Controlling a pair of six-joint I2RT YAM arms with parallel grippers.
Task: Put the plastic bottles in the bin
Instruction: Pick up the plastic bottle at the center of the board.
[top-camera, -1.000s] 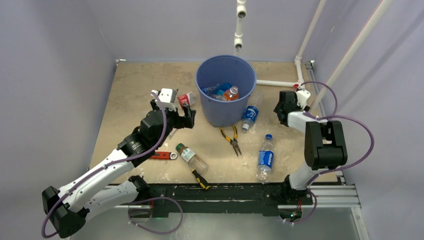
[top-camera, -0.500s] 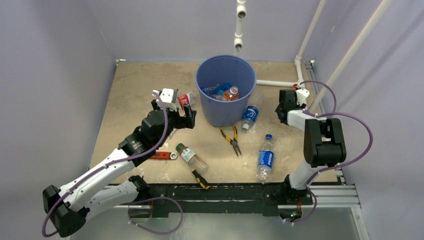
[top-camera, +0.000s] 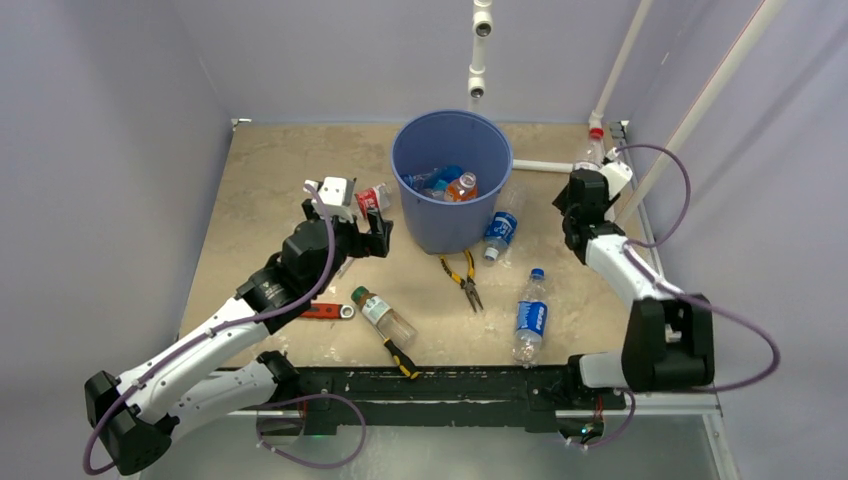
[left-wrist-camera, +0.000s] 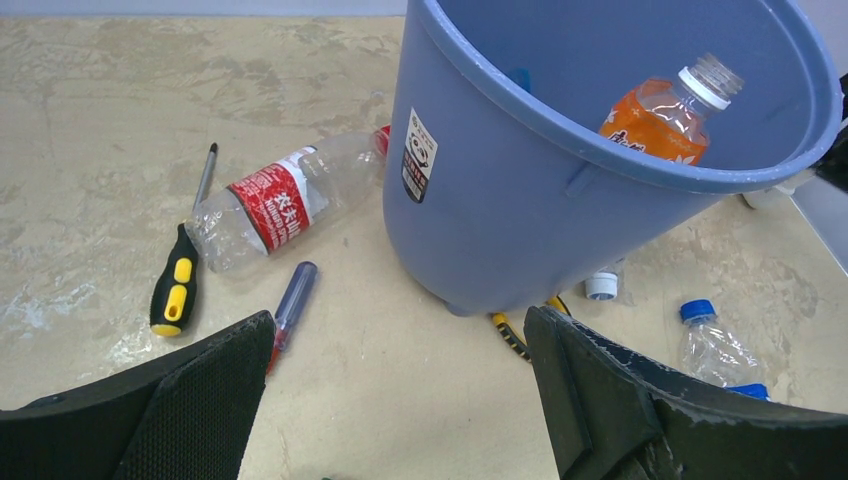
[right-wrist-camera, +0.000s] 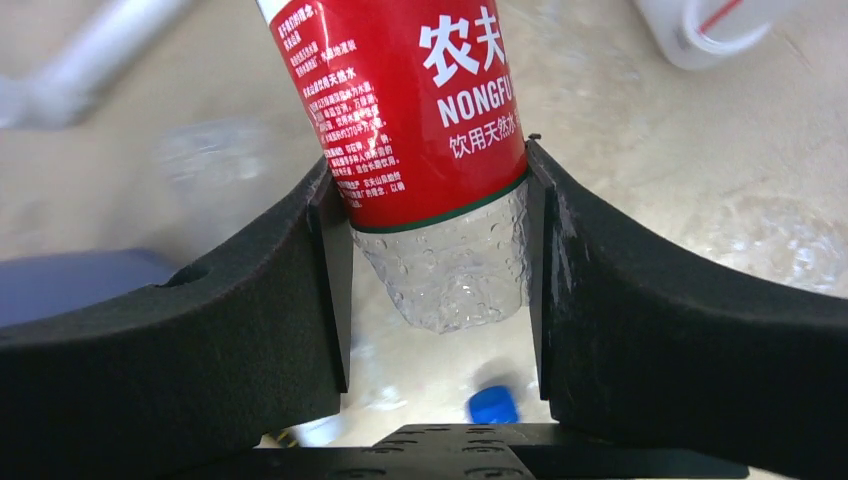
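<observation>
The blue bin (top-camera: 403, 165) stands at the back middle, with an orange-labelled bottle (top-camera: 461, 186) and others inside. My right gripper (top-camera: 584, 174) is shut on a clear bottle with a red label (top-camera: 593, 148), held off the table right of the bin. In the right wrist view both pads press that bottle (right-wrist-camera: 420, 110) inside the gripper (right-wrist-camera: 438, 230). My left gripper (top-camera: 360, 226) hovers open and empty left of the bin (left-wrist-camera: 520, 200), near another red-labelled bottle (left-wrist-camera: 285, 200). Two blue-labelled bottles (top-camera: 500, 228) (top-camera: 531, 315) and a green-capped one (top-camera: 383, 315) lie on the table.
Yellow-handled pliers (top-camera: 465, 280) lie in front of the bin. A red wrench (top-camera: 325, 311) and a yellow-black screwdriver (top-camera: 402, 358) lie near the front edge. White pipes (top-camera: 545, 166) run along the back right. Two more screwdrivers (left-wrist-camera: 175, 285) (left-wrist-camera: 292, 300) lie by the left gripper.
My right gripper has closed on the red-labelled bottle, and the arm has stretched toward the back right, lifting it. The left arm has not moved.
</observation>
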